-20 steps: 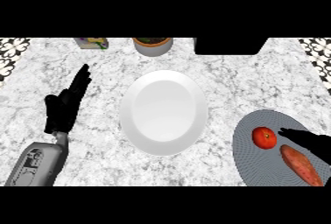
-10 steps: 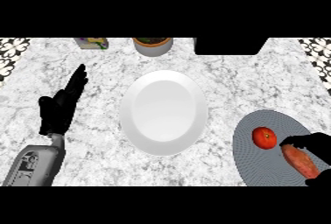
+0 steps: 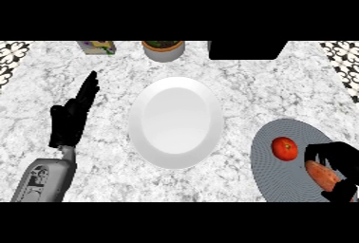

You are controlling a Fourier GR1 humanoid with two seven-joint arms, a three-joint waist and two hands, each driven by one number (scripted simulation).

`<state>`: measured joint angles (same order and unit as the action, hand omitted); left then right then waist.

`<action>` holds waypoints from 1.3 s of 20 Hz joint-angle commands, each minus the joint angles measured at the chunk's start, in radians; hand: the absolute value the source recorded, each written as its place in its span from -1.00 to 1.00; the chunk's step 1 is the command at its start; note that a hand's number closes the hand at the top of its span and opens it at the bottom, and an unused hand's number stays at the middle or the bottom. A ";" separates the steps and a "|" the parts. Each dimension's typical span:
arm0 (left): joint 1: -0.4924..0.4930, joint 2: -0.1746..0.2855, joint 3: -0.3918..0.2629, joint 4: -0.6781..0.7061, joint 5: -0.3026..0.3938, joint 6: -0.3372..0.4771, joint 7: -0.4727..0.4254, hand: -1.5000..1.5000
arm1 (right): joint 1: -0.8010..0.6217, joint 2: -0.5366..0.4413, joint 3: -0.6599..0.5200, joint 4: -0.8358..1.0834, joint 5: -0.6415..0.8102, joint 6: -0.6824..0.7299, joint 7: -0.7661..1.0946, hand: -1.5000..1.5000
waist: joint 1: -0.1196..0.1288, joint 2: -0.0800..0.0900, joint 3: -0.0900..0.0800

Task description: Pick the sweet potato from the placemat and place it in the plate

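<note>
Clamping the sweet potato (image 3: 321, 174), the right hand (image 3: 340, 159) lies right of the plate (image 3: 175, 122) — the left hand (image 3: 70, 121) rests left of it, fingers straight.

Grey-white marbled counter (image 3: 280, 95) throughout. Beyond the fingers (image 3: 88, 91) of the left hand (image 3: 68, 124), along the far edge: small box (image 3: 97, 46), grey pot (image 3: 163, 51), black block (image 3: 247, 50); patterned tiles (image 3: 13, 51) at both corners.
</note>
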<state>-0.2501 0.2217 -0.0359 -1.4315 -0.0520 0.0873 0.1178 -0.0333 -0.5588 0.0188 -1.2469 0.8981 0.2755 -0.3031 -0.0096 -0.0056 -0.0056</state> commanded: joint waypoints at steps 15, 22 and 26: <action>0.031 -0.004 0.008 -0.007 -0.005 -0.013 -0.016 0.00 | 0.136 0.351 0.015 -0.721 0.109 -0.337 0.477 1.00 | -0.002 0.001 0.005; 0.032 -0.009 0.005 -0.034 -0.035 -0.002 -0.005 0.00 | 0.035 0.423 0.184 -0.872 0.122 -0.198 0.560 1.00 | 0.010 0.004 0.005; -0.034 -0.039 0.002 0.027 -0.039 -0.001 0.011 0.00 | -0.126 0.530 0.265 -0.739 0.143 -0.135 0.677 1.00 | 0.013 0.007 0.005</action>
<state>-0.2513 0.2068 -0.0248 -1.4367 -0.0693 0.0712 0.1223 -0.0687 -0.1040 0.2101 -2.0458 1.0197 0.1083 0.3103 0.0005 -0.0015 -0.0009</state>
